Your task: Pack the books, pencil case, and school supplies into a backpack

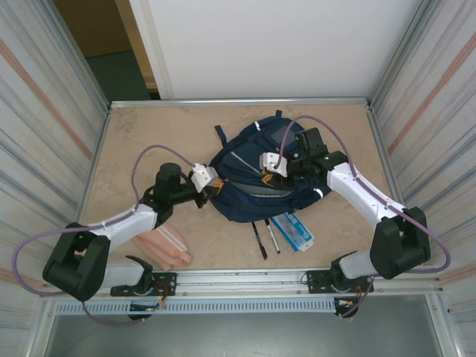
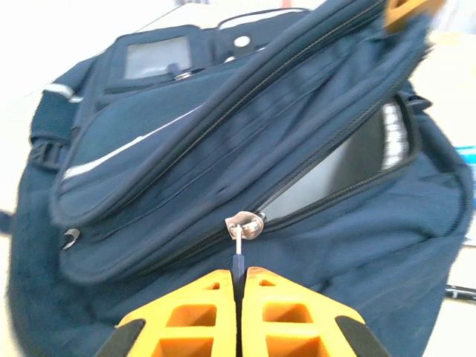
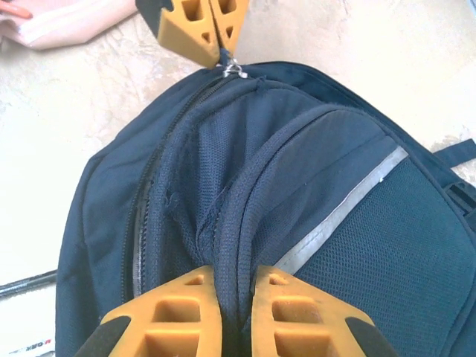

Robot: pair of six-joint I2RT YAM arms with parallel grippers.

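Navy woven backpack (image 1: 242,199) | left fingers (image 2: 212,294) pinching zipper pull (image 2: 239,260); right fingers (image 3: 190,312) clamping piped flap edge (image 3: 236,216)

- The backpack (image 1: 245,201) sits mid-desk (image 1: 149,134).
- Two pens (image 1: 259,239) lie just in front of it, side by side.
- The box (image 1: 294,232) lies just beside the pens, on their right.
- The pencil case (image 1: 169,249) lies front-left, well apart from the backpack.

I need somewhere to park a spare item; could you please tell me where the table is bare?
Bare table lies far left, between the backpack and the left wall, and far right, beyond the right arm. A narrower gap separates the pencil case from the pens. Crowded: the pens and box in front of the backpack.
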